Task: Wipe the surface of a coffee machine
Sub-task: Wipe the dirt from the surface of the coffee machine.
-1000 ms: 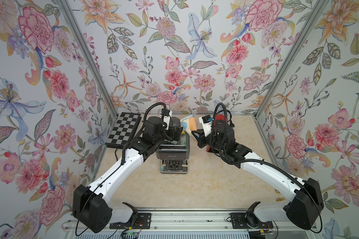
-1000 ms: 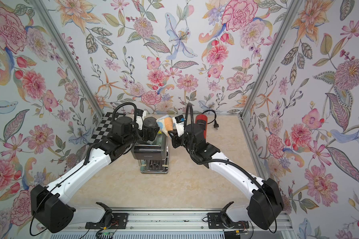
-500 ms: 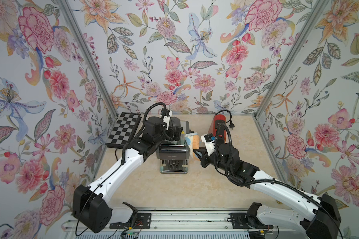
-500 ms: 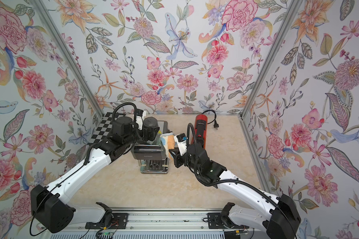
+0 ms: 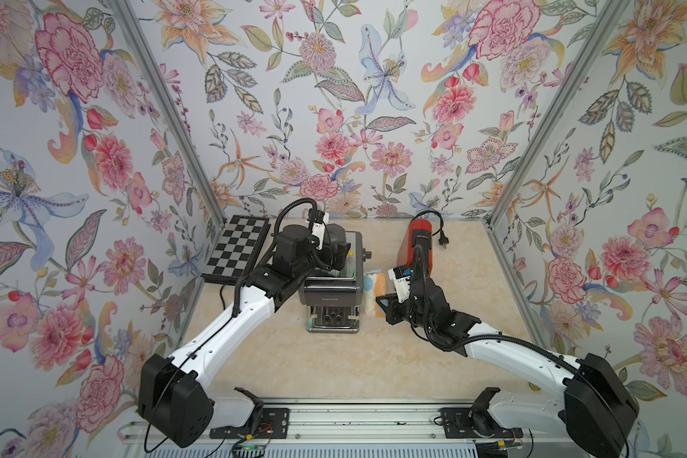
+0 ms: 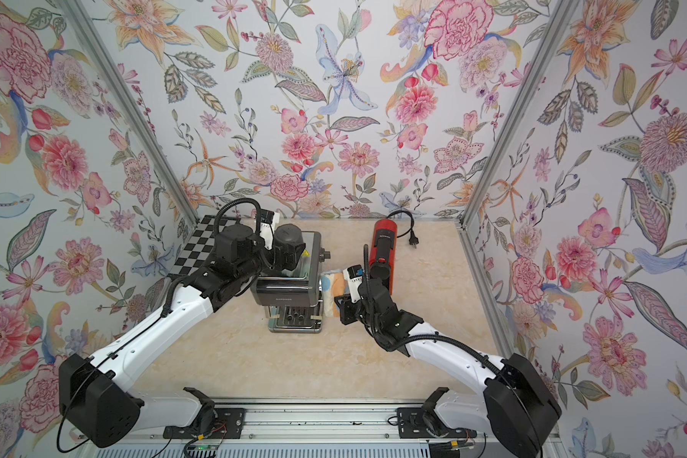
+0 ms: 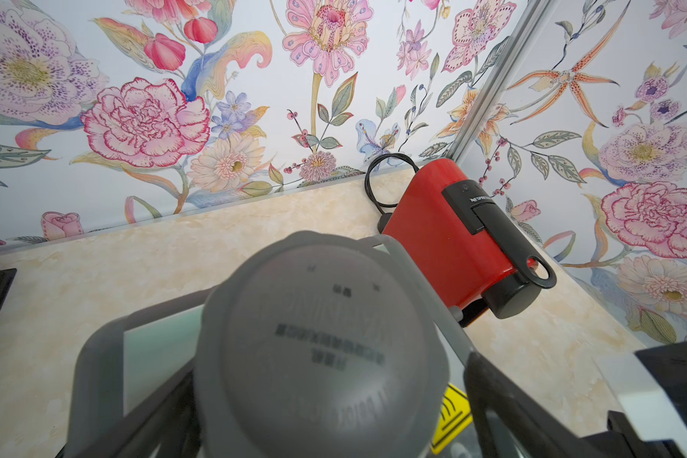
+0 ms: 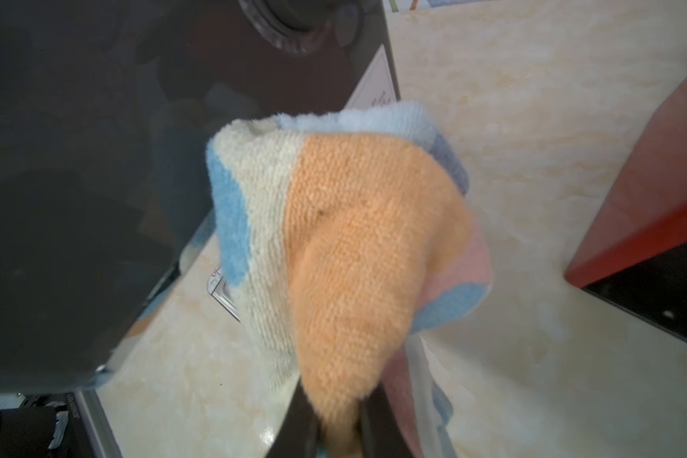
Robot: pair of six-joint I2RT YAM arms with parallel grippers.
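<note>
A grey coffee machine point(image 5: 330, 293) point(image 6: 286, 295) stands mid-table. My left gripper point(image 5: 336, 250) point(image 7: 326, 388) is over its top, shut on the machine's round grey cap point(image 7: 314, 317), with a finger on each side. My right gripper point(image 5: 377, 305) point(image 6: 340, 307) point(image 8: 340, 432) is shut on a striped orange, cream and blue cloth point(image 5: 373, 285) point(image 6: 332, 287) point(image 8: 365, 246). The cloth lies bunched against the dark right side wall point(image 8: 76, 198) of the machine, low near the table.
A red capsule coffee machine point(image 5: 419, 242) point(image 6: 381, 246) point(image 7: 453, 238) point(image 8: 651, 198) stands just right of the cloth, its black cord and plug point(image 5: 439, 238) behind it. A checkerboard point(image 5: 237, 251) lies flat at the back left. Flowered walls close in three sides.
My right arm has carried the cloth from the machine's back top corner forward and down along its right side. The left arm has stayed put.
</note>
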